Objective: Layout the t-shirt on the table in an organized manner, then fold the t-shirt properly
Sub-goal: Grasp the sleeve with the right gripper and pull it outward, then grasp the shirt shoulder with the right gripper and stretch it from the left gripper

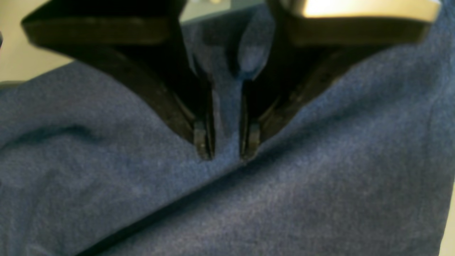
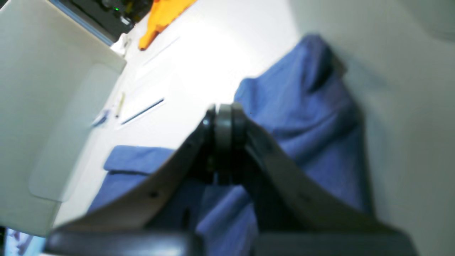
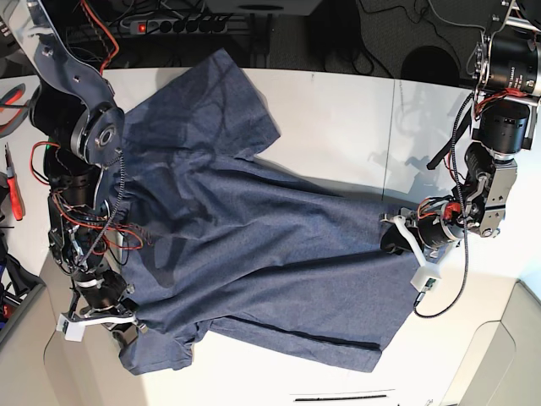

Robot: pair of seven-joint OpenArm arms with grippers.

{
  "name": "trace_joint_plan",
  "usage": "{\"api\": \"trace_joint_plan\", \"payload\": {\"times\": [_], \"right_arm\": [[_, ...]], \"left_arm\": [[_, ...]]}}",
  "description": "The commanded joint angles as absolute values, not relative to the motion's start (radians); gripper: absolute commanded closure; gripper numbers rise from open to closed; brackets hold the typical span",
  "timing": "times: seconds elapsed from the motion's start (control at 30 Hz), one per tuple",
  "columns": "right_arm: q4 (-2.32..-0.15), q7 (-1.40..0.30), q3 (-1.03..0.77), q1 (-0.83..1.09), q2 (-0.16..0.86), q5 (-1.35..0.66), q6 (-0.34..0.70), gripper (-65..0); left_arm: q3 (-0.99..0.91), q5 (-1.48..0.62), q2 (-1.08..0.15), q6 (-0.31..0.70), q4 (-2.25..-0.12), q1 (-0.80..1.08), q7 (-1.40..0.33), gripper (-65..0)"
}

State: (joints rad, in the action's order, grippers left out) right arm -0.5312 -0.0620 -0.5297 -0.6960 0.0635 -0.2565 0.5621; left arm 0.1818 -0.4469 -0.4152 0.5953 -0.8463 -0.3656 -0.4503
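The navy-blue t-shirt [image 3: 254,245] lies spread over the white table [image 3: 338,118], plain side up, with one sleeve toward the far edge and one near the lower left. My left gripper [image 3: 393,241] sits at the shirt's right-hand edge. In the left wrist view it [image 1: 226,149] is part open over a ridge of the t-shirt [image 1: 320,177], not yet pinched between its black fingertips. My right gripper [image 3: 127,328] is at the lower-left sleeve. In the right wrist view it [image 2: 224,119] has its tips pressed together with no cloth visibly between them, and the t-shirt [image 2: 302,117] lies beyond on the table [image 2: 199,64].
A dark seam [image 3: 390,144] crosses the table right of the shirt. A thin dark stick [image 3: 342,395] lies by the near edge. A pale bin [image 3: 507,355] stands at the lower right. An orange cloth [image 2: 160,17] lies far off. Cables and a power strip [image 3: 169,25] run behind the table.
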Motion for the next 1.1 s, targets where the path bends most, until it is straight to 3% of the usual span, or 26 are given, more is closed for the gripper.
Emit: {"api": "trace_joint_plan", "payload": {"times": [0.0, 0.17, 0.37, 0.8, 1.07], "right_arm": [[-0.548, -0.068, -0.528, -0.727, 0.068, -0.300, 0.585, 0.0], [-0.550, -0.218, -0.528, -0.699, 0.060, -0.439, 0.595, 0.0], [-0.660, -0.292, -0.522, -0.634, 0.018, -0.436, 0.608, 0.0], [-1.284, -0.292, -0.293, -0.307, 0.000, -0.140, 0.598, 0.0], [-1.481, -0.289, -0.205, -0.107, 0.000, -0.031, 0.598, 0.0]], "left_arm": [[0.176, -0.460, -0.427, 0.596, -0.861, -0.393, -0.429, -15.7], [0.175, -0.460, -0.427, 0.596, -0.861, -0.393, -0.415, -15.7], [0.175, -0.460, -0.426, 0.596, -0.861, -0.393, -0.383, -15.7], [0.175, -0.459, -0.427, 0.596, -0.861, -0.393, -0.271, -15.7], [0.175, -0.452, -0.427, 0.596, -0.861, -0.393, -0.258, -15.7]]}}
